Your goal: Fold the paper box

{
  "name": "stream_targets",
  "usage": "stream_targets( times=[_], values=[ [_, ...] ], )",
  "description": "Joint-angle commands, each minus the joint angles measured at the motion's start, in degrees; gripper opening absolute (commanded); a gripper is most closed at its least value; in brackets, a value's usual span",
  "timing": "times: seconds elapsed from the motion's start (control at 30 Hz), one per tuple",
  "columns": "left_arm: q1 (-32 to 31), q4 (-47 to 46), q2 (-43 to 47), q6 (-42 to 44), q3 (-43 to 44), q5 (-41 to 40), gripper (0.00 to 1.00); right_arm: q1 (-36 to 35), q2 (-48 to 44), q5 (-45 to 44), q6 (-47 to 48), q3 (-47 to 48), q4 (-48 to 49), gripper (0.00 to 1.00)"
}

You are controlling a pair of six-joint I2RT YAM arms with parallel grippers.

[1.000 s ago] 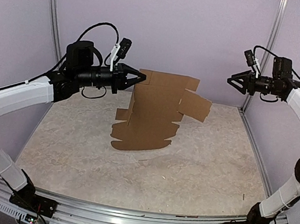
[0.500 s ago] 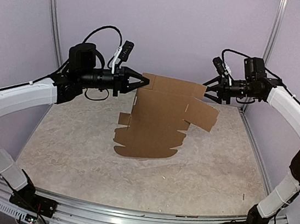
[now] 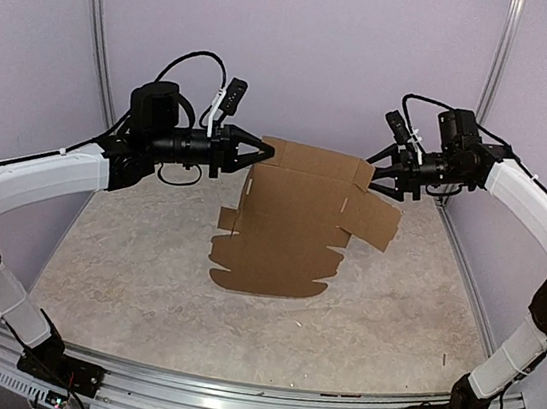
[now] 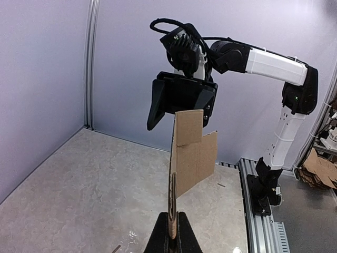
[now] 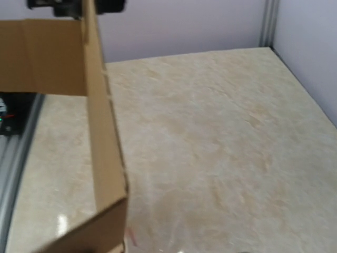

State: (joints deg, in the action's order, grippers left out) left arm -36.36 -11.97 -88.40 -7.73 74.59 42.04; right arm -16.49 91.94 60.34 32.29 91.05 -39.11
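One paper box (image 3: 292, 217), pinched by left gripper (image 3: 258, 151), right gripper (image 3: 371, 175) spread at its corner.

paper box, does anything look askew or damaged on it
No damage shows. The box is a mostly unfolded sheet hanging upright, pinched at its top left corner by the left fingers. Its right flap juts out tilted, off square with the rest. The right fingers stand open around the top right corner.

One paper box (image 3: 286, 221), left claw (image 3: 261, 149), right claw (image 3: 372, 174), one table (image 3: 391, 311), possibly spare cardboard (image 4: 322, 166).
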Motion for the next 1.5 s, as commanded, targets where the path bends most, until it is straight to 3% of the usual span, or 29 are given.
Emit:
stream_targets(
  times=[0.0, 0.27, 0.5, 0.73, 0.9, 1.17, 1.33, 1.47],
  values=[
    [-0.1, -1.5, -0.9, -1.1, -0.1, 1.7, 0.00, -0.9, -1.5, 6.6, 0.8, -0.5, -2.2, 0.55],
    [-0.2, -1.7, -1.2, -1.5, -0.4, 6.7, 0.00, -1.0, -0.4, 12.1, -4.4, -2.0, 2.2, 0.56],
    [-0.2, -2.9, -1.2, -2.6, -1.0, 8.5, 0.00, -2.1, 0.7, 16.9, -16.6, -6.3, 16.6, 0.54],
    [-0.4, -2.3, -1.5, -2.7, -1.0, 9.4, 0.00, -4.6, 0.7, 17.2, -18.7, -6.9, 18.4, 0.53],
    [-0.6, -2.1, -2.4, -2.7, -0.4, 10.0, 0.00, -4.9, 0.7, 17.6, -21.8, -7.9, 21.8, 0.44],
    [-0.7, -1.4, -3.0, -2.3, 0.1, 10.1, 0.00, -4.8, 1.7, 18.5, -26.2, -8.2, 25.4, 0.14],
    [-0.6, -1.1, -2.9, -2.0, 0.0, 9.9, 0.00, -4.8, 1.8, 17.1, -24.9, -8.5, 24.1, 0.12],
    [-0.3, -1.3, -2.7, -1.6, -0.3, 10.0, 0.00, -4.8, 3.0, 14.5, -17.8, -5.9, 15.2, 0.12]
  ],
)
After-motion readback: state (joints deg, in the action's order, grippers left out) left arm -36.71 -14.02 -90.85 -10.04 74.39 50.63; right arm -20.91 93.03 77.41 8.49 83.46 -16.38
